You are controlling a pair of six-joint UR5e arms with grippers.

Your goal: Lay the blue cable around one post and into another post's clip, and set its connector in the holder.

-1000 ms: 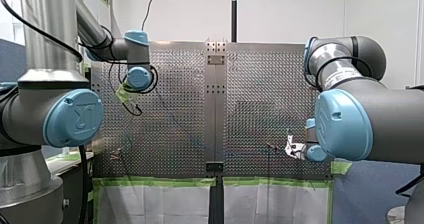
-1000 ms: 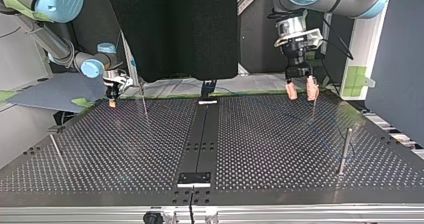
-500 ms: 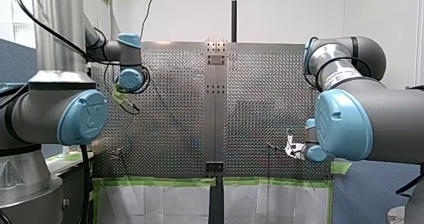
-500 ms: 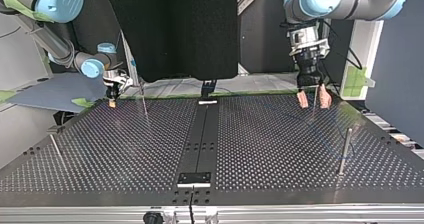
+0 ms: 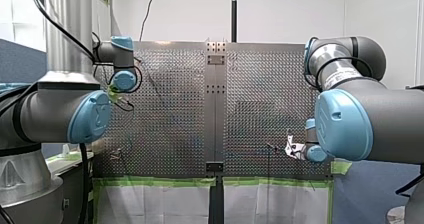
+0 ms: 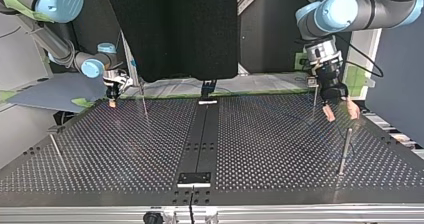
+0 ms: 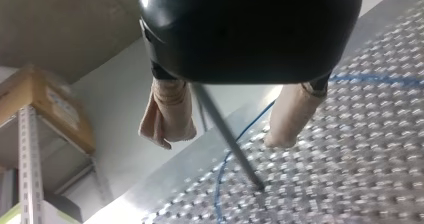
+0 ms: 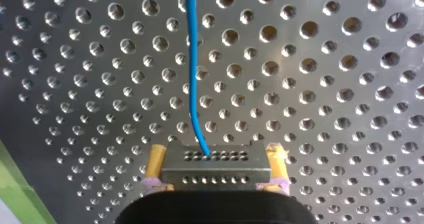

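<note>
Surface (image 6: 125, 149): perforated metal, split down the middle in the top view by a dark strip (image 6: 200, 139).

Left claw (image 6: 342, 115): open and holding nothing. Its beige pads (image 7: 167, 114) are spread wide. It hangs tilted above the far part of the surface at the top view's right.

Thin post (image 7: 227, 136): metal rod with its foot on the surface. In the left wrist view the tall post shows between the beige pads. In the top view the thin post stands just beside the left claw, on the side toward the view's middle, with no contact visible.

Tall post (image 6: 345, 151): upright at the top view's right, nearer the camera than the left claw and apart from it.

Right claw (image 8: 215, 151): closed on the connector, its yellow pads (image 8: 155, 164) pressed against the block's two ends. It sits low over the far corner at the top view's left.

Connector (image 8: 215, 173): grey metal block with rows of small holes, held crosswise between the yellow pads close over the surface. Whether it touches the surface cannot be told.

Blue cable (image 8: 194, 84): leaves the middle of the connector and runs ahead of the right claw over the holes in a gentle curve. In the left wrist view one stretch lies on the surface and bends past the tall post's foot, beside it. Whether it wraps the post cannot be told.

Slim post (image 6: 144, 101): near the right claw, toward the dark strip.
</note>
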